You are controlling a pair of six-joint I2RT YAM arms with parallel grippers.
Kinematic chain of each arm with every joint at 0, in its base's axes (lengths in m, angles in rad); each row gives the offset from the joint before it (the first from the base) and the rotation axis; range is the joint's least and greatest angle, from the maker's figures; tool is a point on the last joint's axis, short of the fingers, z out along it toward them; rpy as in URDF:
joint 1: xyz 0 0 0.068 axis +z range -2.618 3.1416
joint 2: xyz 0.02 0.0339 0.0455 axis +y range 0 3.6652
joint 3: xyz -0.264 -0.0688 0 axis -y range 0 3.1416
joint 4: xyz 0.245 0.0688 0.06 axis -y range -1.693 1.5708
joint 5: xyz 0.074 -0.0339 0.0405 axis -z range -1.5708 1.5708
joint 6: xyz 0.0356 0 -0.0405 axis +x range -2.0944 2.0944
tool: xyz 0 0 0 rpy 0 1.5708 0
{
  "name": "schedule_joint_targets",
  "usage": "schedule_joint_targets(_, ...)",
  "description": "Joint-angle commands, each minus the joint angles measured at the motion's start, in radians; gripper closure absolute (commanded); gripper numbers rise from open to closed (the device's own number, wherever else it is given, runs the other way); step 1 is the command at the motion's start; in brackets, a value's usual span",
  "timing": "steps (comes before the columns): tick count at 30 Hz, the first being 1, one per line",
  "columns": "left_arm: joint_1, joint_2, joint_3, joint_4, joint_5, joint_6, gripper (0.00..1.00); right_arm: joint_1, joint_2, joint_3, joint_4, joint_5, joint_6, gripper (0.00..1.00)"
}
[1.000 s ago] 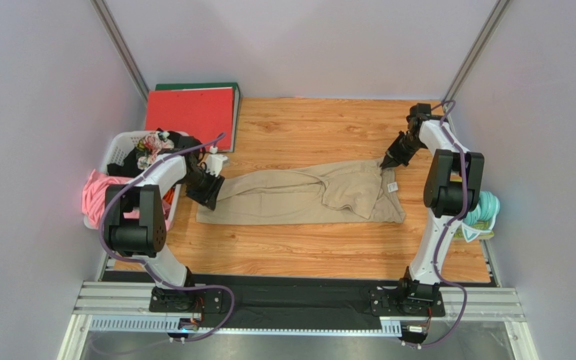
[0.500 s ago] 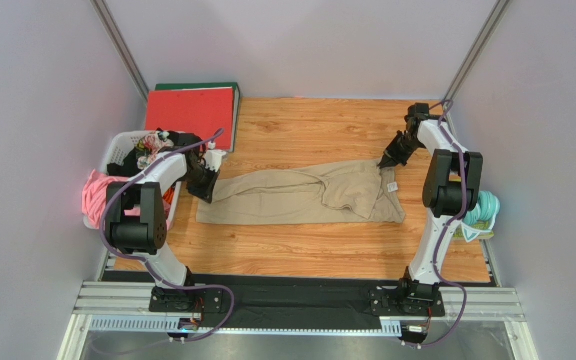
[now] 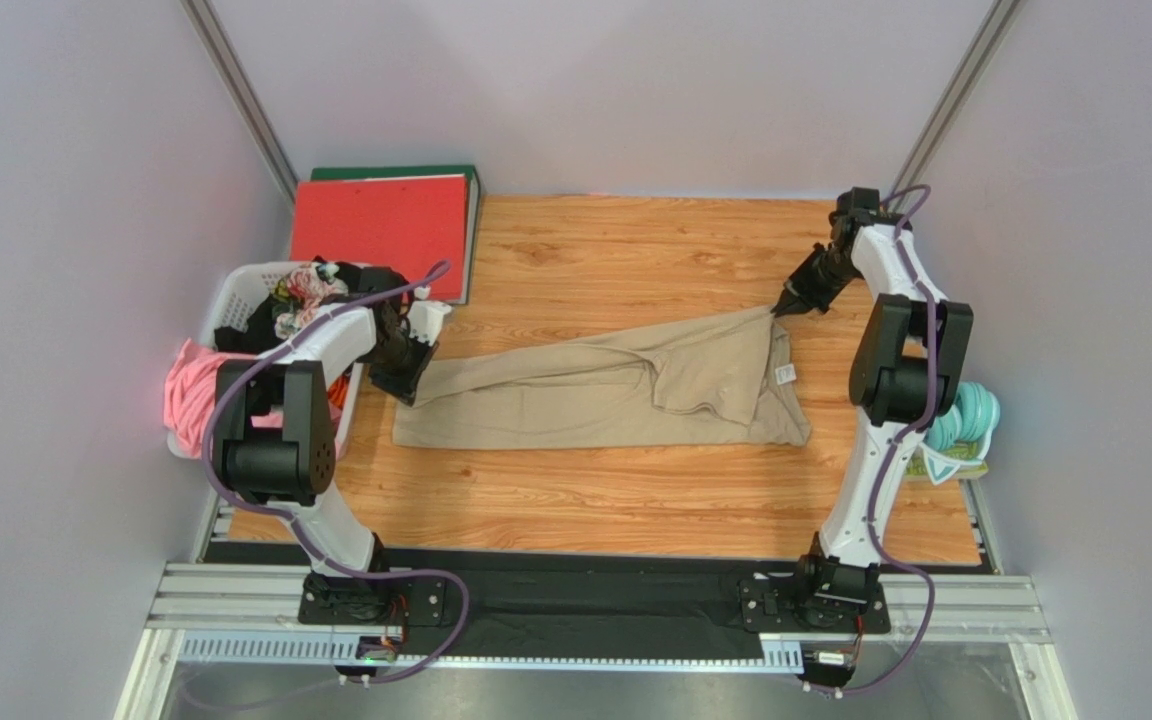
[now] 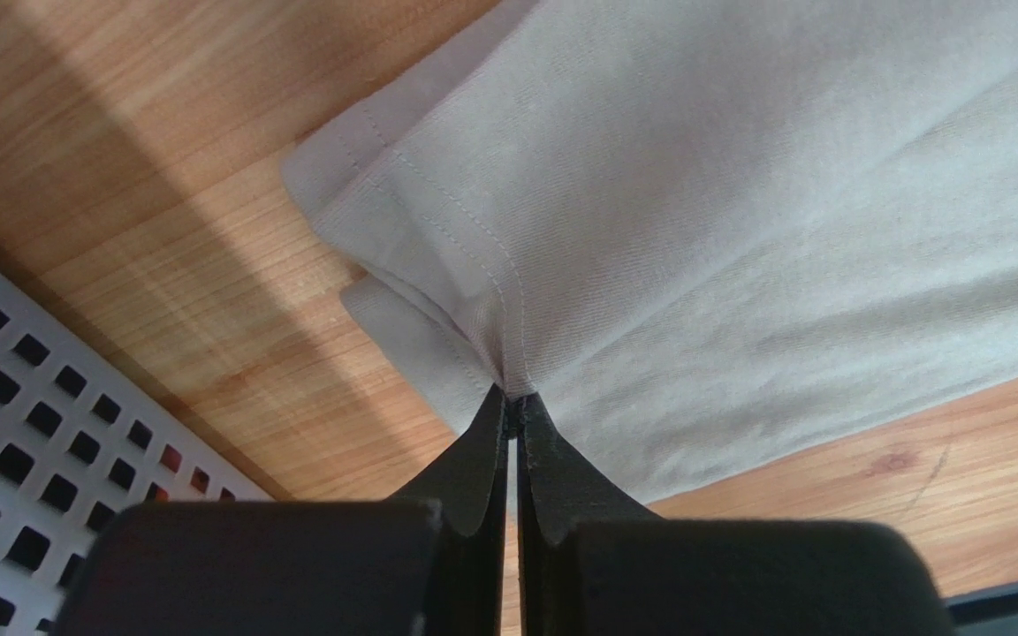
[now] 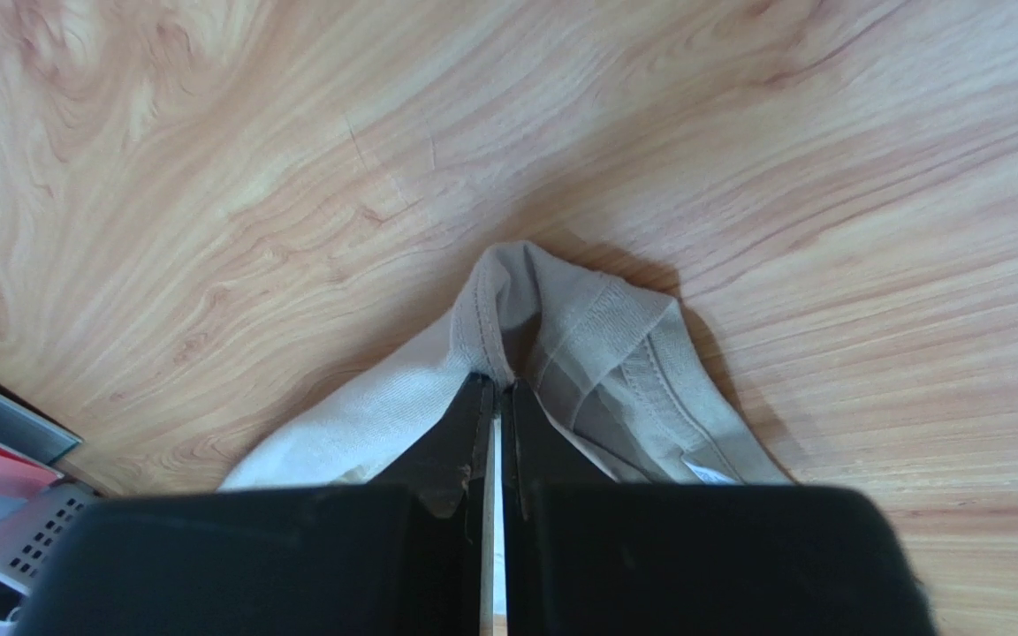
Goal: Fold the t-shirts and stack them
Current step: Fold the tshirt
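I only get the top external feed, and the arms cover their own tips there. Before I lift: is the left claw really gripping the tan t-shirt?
Observer: Yes. In the left wrist view the left claw is shut on the t-shirt, pinching a stitched, hemmed corner.
Operator: And the right side?
Observer: The right claw is shut on a bunched fold of the same cloth, right beside a ribbed band.
Operator: Is any loose cloth near the left grip?
Observer: A second hemmed layer shows just under the pinched corner. I cannot tell whether it is caught too.
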Motion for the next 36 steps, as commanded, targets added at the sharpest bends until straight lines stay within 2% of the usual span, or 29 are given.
schedule_joint_targets(1, 0.002, -0.025, 0.024, 0.014, -0.062, 0.034, 1.0, -0.021, 0.063, 0.115, -0.064, 0.037, 0.014, 1.0)
schedule_joint_targets(11, 0.009, -0.048, 0.032, 0.001, -0.074, 0.055, 1.0, -0.07, 0.074, 0.107, -0.088, 0.083, 0.011, 0.99)
schedule_joint_targets(15, 0.009, -0.057, 0.038, -0.009, -0.055, 0.052, 1.0, -0.073, 0.075, 0.11, -0.119, 0.077, 0.003, 0.72)
schedule_joint_targets(17, 0.009, -0.062, 0.044, -0.019, -0.065, 0.054, 0.96, -0.065, 0.057, 0.107, -0.122, 0.111, 0.004, 0.69)
schedule_joint_targets(19, 0.009, -0.072, 0.056, -0.028, -0.071, 0.058, 0.93, -0.061, 0.011, 0.113, -0.12, 0.164, 0.007, 0.62)
schedule_joint_targets(20, 0.009, -0.082, 0.061, -0.032, -0.078, 0.061, 0.88, -0.057, -0.003, 0.121, -0.125, 0.181, 0.009, 0.56)
schedule_joint_targets(22, 0.009, -0.106, 0.071, -0.037, -0.089, 0.066, 0.76, -0.053, -0.046, 0.13, -0.14, 0.204, 0.015, 0.54)
schedule_joint_targets(23, 0.009, -0.115, 0.076, -0.049, -0.101, 0.066, 0.61, -0.039, -0.066, 0.127, -0.14, 0.206, 0.015, 0.53)
schedule_joint_targets(25, 0.009, -0.147, 0.099, -0.065, -0.1, 0.06, 0.48, -0.016, -0.135, 0.071, -0.13, 0.183, 0.017, 0.53)
schedule_joint_targets(26, 0.009, -0.158, 0.105, -0.084, -0.092, 0.06, 0.33, 0.016, -0.159, 0.048, -0.12, 0.169, 0.02, 0.53)
schedule_joint_targets(29, 0.0, -0.191, 0.131, -0.115, -0.066, 0.048, 0.14, 0.112, -0.259, -0.066, -0.107, 0.177, 0.015, 0.53)
schedule_joint_targets(31, -0.012, -0.204, 0.142, -0.125, -0.043, 0.043, 0.11, 0.154, -0.332, -0.136, -0.091, 0.19, 0.014, 0.52)
schedule_joint_targets(32, -0.017, -0.206, 0.141, -0.123, -0.031, 0.031, 0.1, 0.195, -0.363, -0.254, -0.073, 0.181, 0.021, 0.51)
schedule_joint_targets(36, -0.086, -0.136, 0.141, -0.091, -0.026, 0.003, 0.1, 0.22, -0.461, -0.521, 0.057, 0.142, 0.081, 0.52)
